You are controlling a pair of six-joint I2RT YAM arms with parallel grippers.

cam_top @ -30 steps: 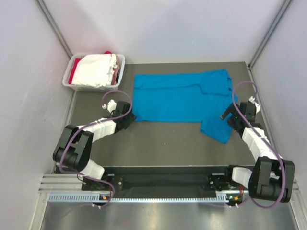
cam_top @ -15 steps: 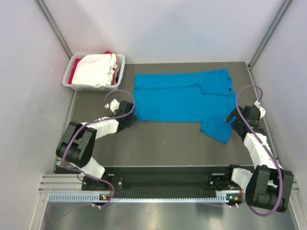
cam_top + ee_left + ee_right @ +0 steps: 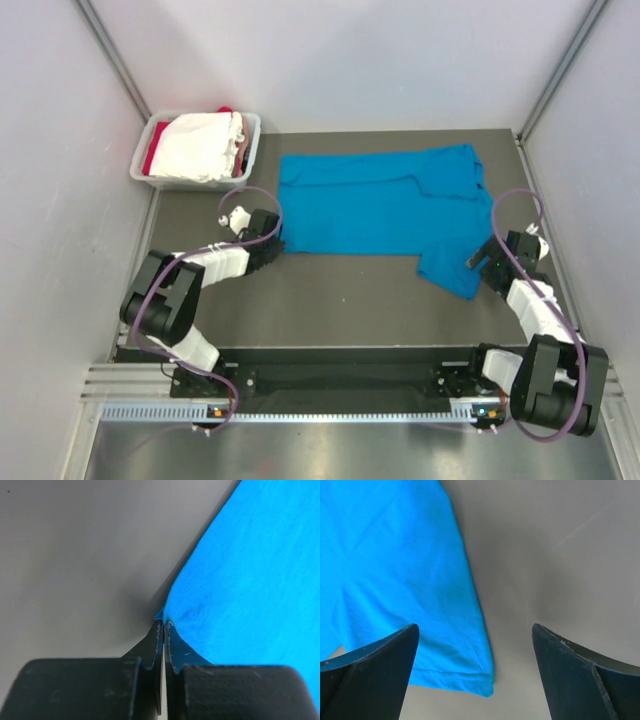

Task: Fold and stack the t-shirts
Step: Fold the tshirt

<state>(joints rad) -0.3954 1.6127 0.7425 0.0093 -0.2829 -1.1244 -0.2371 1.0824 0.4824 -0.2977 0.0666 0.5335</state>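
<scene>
Top: blue t-shirt lies flat on the surface, left claw at its near-left corner, right claw beside the near sleeve. Left wrist: claw pinched tight on the shirt's corner tip. Right wrist: claw spread wide, sleeve hem below the gap, nearer its left finger.

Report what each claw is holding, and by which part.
The left claw is shut on the blue t-shirt at its near left corner. The right claw is open above the shirt's edge, holding nothing.
</scene>
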